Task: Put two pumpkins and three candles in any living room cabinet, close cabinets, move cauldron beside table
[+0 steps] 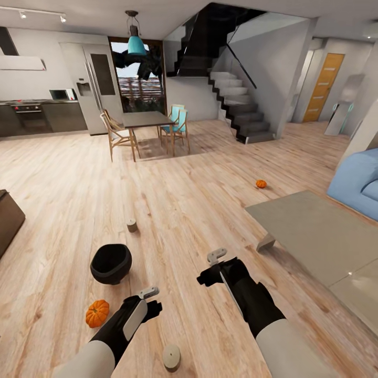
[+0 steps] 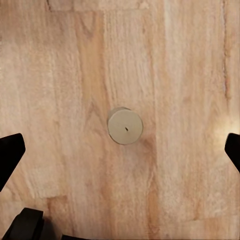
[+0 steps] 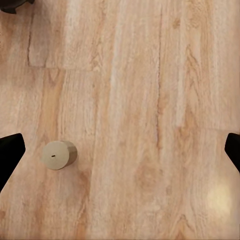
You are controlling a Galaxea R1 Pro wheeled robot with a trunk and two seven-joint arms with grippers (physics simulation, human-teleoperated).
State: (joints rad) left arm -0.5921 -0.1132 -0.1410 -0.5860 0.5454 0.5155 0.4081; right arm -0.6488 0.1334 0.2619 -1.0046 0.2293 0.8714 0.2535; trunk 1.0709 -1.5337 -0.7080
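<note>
1. Left gripper (image 1: 148, 292) is spread wide and holds nothing; in the left wrist view its fingertips (image 2: 11, 152) sit far apart with 1 candle (image 2: 125, 126) upright on the wood floor (image 2: 175, 60) between them.
2. Right gripper (image 1: 216, 256) is also spread and carries nothing.
3. In the head view that candle (image 1: 171, 357) stands at 6 o'clock, a 2nd candle (image 1: 132, 225) at 8.
4. Near pumpkin (image 1: 97, 313) lies at 8, just beside the cauldron (image 1: 111, 263); far pumpkin (image 1: 261, 184) at 2, near the table (image 1: 315, 236).
5. Candle is prob. light, stiff, smooth-sided and could tip; pinch across the round wall, mid-height.
</note>
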